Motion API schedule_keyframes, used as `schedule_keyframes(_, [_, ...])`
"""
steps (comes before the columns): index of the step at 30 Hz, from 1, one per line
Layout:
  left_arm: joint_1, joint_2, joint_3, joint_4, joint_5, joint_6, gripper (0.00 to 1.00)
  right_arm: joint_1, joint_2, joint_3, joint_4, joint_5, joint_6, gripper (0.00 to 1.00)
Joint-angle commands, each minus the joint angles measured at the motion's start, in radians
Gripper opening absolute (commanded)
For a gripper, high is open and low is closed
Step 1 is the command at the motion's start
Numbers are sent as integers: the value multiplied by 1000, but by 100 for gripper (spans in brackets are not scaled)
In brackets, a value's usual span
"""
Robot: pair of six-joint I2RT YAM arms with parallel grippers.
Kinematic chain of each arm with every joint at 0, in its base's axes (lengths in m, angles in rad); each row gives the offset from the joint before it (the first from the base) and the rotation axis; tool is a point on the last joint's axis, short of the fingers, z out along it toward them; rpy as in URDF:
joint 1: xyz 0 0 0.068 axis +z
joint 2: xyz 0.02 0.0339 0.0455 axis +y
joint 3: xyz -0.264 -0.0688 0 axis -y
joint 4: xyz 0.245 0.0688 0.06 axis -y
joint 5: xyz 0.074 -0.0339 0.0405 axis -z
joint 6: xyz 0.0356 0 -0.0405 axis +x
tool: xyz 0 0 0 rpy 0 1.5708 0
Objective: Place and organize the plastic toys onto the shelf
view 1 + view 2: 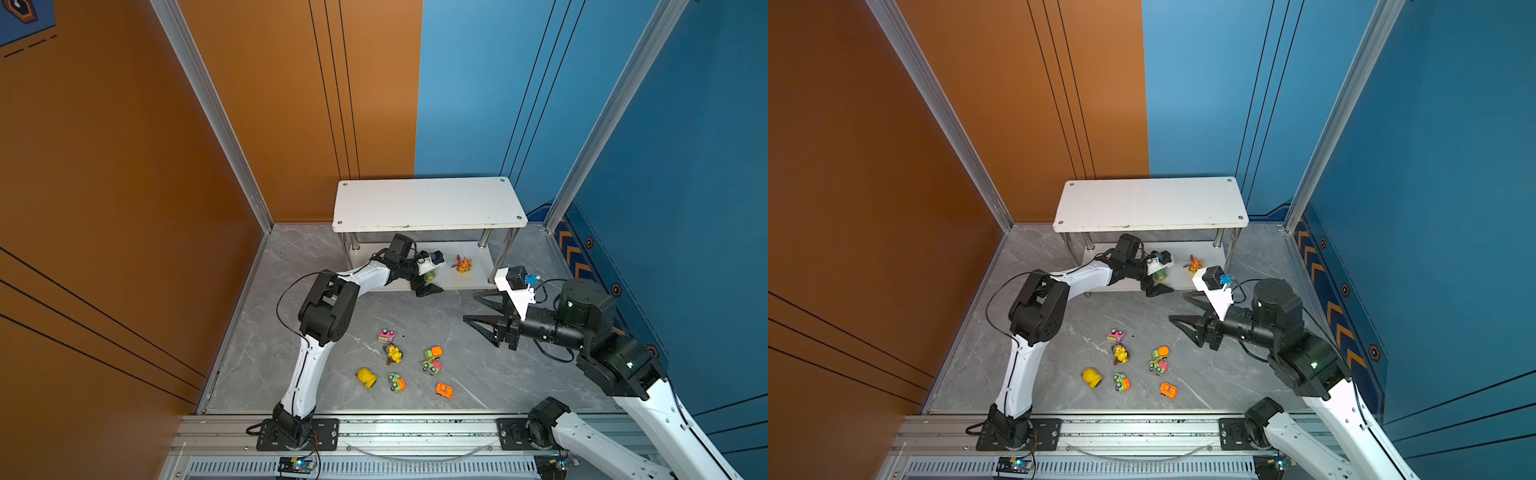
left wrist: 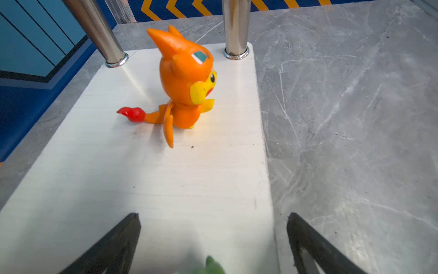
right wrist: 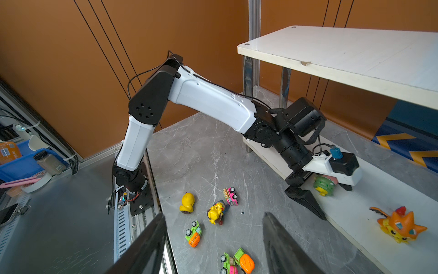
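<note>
- Two of the nine plastic toys are on the shelf [image 1: 428, 203], both on its lower board [image 1: 471, 281]. The shelf stands at the back of the grey worktop [image 1: 519, 374].
- One is the orange figurine [image 1: 464, 264], upright near the board's right end, close to the two chrome legs [image 2: 237, 28] there. It faces the front edge with its red-tipped tail behind it.
- The other is the green figurine [image 3: 322, 186], near the middle of the board's front edge, beneath the wrist camera [image 3: 343, 163] of the left arm [image 3: 208, 99].
- The left tool [image 2: 213, 215] is spread wide: one finger is over the board, the other past its front edge over the worktop. The green figurine sits between them near their roots, and neither pad is seen pressing it.
- The right tool [image 1: 469, 306] is open with nothing between its fingers. It is held above the worktop in front of the shelf's right end, fingers pointing toward the middle.
- Seven toys lie in a loose cluster on the worktop in front of the shelf.
- The pink car [image 1: 386, 335] is nearest the shelf, with the yellow figurine [image 1: 394, 354] just beside it.
- The round yellow figurine [image 1: 366, 377] is leftmost, with the green-and-orange car [image 1: 397, 382] near it.
- On the right, the orange-topped green car [image 1: 433, 353] and the green-and-pink car [image 1: 432, 367] are just beside each other. The orange car [image 1: 444, 390] lies nearest the front.
</note>
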Motion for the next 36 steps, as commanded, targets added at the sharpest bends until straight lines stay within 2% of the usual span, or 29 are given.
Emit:
schedule_keyframes(1, [-6, -125, -76, 118, 8, -86, 98, -7, -25, -17, 7, 27, 21, 66])
schedule_keyframes(10, [-78, -342, -276, 215, -29, -170, 98, -8, -100, -65, -25, 60, 46, 67])
schedule_keyframes(14, [-128, -451, -378, 233, -72, -224, 98, -8, -137, -92, -76, 185, 60, 67])
schedule_keyframes(20, [-252, -630, -534, 233, -219, -238, 98, -4, -183, -181, -118, 358, 105, 52])
schedule_keyframes(23, [-316, -730, -624, 236, -317, -288, 98, 6, -173, -203, -120, 446, 160, 44])
schedule_keyframes(26, [-348, -835, -700, 236, -419, -435, 98, 35, -128, -241, -94, 479, 217, 39])
schedule_keyframes(29, [-348, -946, -783, 243, -430, -585, 98, 109, -44, -295, -30, 545, 260, 38])
schedule_keyframes(33, [-347, -1108, -889, 257, -561, -760, 98, 305, 150, -277, 16, 728, 227, 38])
schedule_keyframes(36, [-343, -1241, -974, 290, -658, -828, 98, 382, 298, -226, 48, 772, 191, 36])
